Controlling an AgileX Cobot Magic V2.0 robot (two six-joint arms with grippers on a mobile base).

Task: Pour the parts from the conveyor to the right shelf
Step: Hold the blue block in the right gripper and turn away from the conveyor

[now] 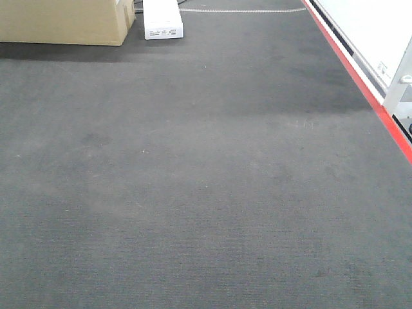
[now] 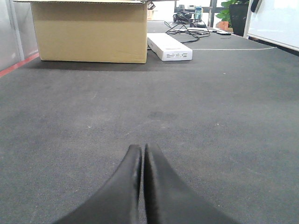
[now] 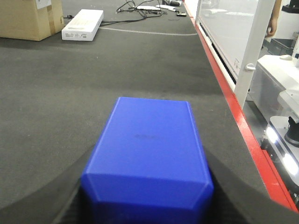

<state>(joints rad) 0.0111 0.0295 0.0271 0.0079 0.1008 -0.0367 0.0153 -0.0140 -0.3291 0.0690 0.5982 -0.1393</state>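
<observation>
Had right end effector [image 3: 148, 205] clamping 1 blue part [image 3: 149, 149] by its flat sides (looked light, stiff, slick), left end effector [image 2: 141, 151] shut empty.

This is looking like an office or lab floor: dark grey carpet [image 1: 193, 193] is covering everything, a cardboard box [image 2: 91, 32] and a flat white carton [image 2: 169, 46] are sitting on it, cables [image 2: 187, 30] are trailing near a potted plant [image 2: 232, 7], and a red stripe [image 3: 237, 116] is running along a glass partition [image 3: 219, 28].

Blue block [image 3: 148, 158] blurred, base cut off; cardboard box [image 1: 64, 19] cropped.
</observation>
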